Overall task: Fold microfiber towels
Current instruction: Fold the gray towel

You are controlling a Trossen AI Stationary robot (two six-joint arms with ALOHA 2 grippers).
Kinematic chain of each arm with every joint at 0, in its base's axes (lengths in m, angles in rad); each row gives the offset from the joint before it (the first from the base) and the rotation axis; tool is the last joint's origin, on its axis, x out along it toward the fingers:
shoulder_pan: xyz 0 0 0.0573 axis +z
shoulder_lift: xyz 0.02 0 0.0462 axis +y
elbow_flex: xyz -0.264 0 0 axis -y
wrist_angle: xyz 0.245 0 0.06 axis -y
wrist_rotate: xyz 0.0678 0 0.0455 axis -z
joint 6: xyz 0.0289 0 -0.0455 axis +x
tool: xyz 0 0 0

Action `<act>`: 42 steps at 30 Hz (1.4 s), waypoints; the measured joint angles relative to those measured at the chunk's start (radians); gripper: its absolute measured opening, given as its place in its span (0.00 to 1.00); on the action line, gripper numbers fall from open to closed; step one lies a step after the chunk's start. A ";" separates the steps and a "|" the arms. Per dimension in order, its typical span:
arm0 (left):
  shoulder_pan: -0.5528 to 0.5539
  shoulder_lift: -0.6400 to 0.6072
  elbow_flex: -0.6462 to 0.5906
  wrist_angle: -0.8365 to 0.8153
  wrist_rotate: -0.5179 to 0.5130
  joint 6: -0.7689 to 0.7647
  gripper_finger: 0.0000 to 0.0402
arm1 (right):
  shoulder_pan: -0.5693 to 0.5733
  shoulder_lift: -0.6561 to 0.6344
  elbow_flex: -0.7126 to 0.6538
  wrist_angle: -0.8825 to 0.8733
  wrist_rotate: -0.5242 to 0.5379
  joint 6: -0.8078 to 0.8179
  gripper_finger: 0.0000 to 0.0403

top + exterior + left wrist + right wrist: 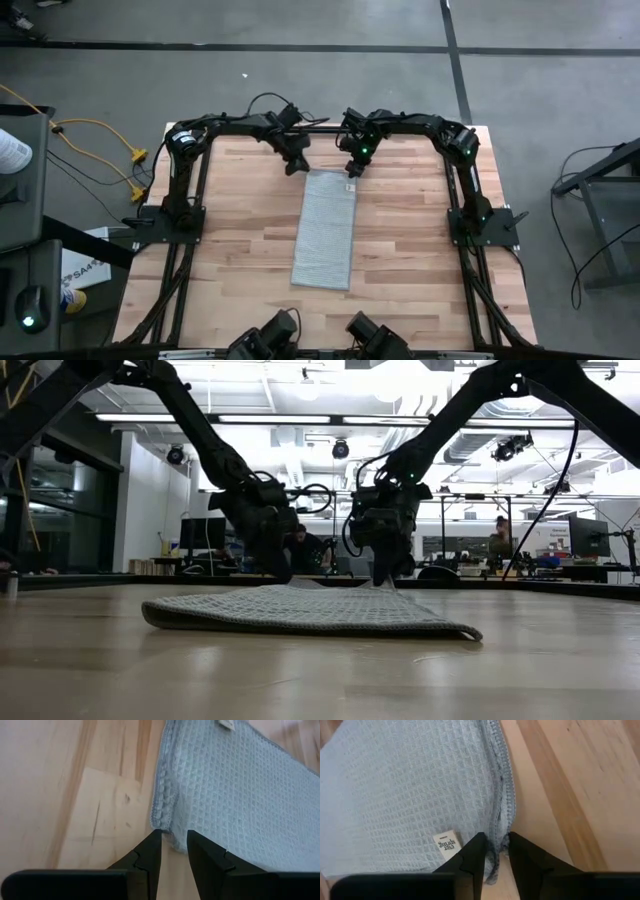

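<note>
Your right gripper has its 2 fingers narrowed onto the microfiber towel's hem by the label. Your left gripper stands slightly parted at the other far corner; whether it pinches cloth you cannot tell. The towel lies as a long strip at center frame on the wooden table. Lifting unevenly could let 1 corner slip and skew the fold.

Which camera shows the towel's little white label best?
The right wrist view: the label fills it, print visible, just off the right claw. The left wrist view clips it at the frame edge, the high view shows a speck, the low view nothing.
</note>
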State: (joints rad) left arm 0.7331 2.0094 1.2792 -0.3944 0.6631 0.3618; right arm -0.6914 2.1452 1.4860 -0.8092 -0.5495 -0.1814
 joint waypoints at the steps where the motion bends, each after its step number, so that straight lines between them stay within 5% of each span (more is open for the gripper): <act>1: 0.000 0.000 0.006 -0.001 0.000 0.000 0.24 | 0.000 0.000 0.000 0.000 0.000 0.000 0.18; 42: -0.054 0.042 0.071 -0.063 -0.082 -0.029 0.24 | 0.000 0.000 0.000 -0.006 -0.011 0.000 0.16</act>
State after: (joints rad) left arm 0.6795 2.0514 1.3502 -0.4576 0.5816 0.3325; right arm -0.6914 2.1452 1.4860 -0.8149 -0.5602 -0.1813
